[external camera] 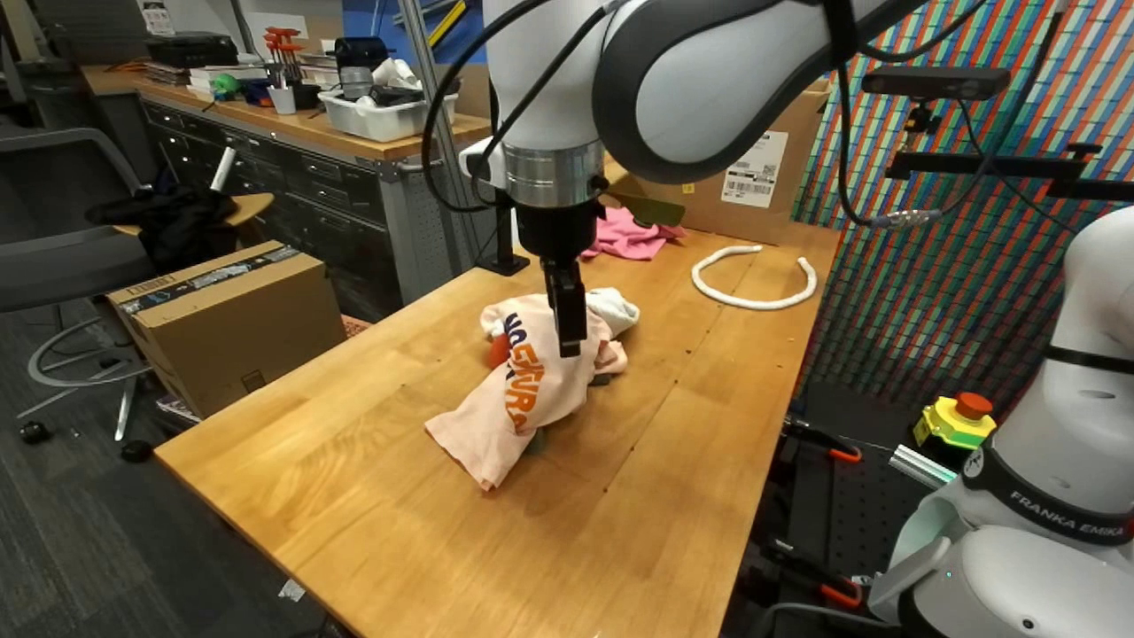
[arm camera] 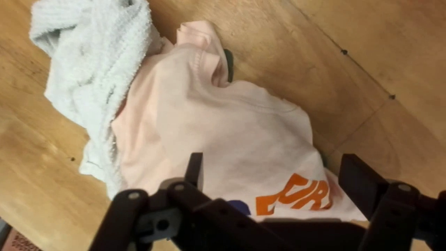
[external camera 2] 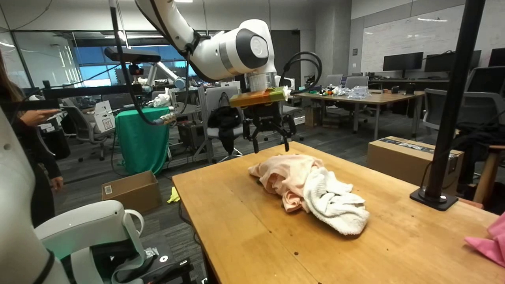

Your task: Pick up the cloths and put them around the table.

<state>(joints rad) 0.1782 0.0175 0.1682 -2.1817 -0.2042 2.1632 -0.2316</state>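
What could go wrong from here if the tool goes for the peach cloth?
The white cloth lies against the peach cloth, so lifting one may drag the other.
At the peach cloth's edges, something red and something dark peek out; the tool could knock or snag them.
The tool is open above the peach cloth, so closing too high might pinch only a loose fold, which could slip.

I am operating remotely in a robotics lab: a robot base [external camera: 1054, 416] stands beside one edge of the wooden desk [external camera: 532, 549]; beyond the opposite edge are a drawer workbench [external camera: 345, 208] with red-handled tools [external camera: 283, 34] and, further off, monitors [external camera 2: 403, 62] and a whiteboard [external camera 2: 434, 33].
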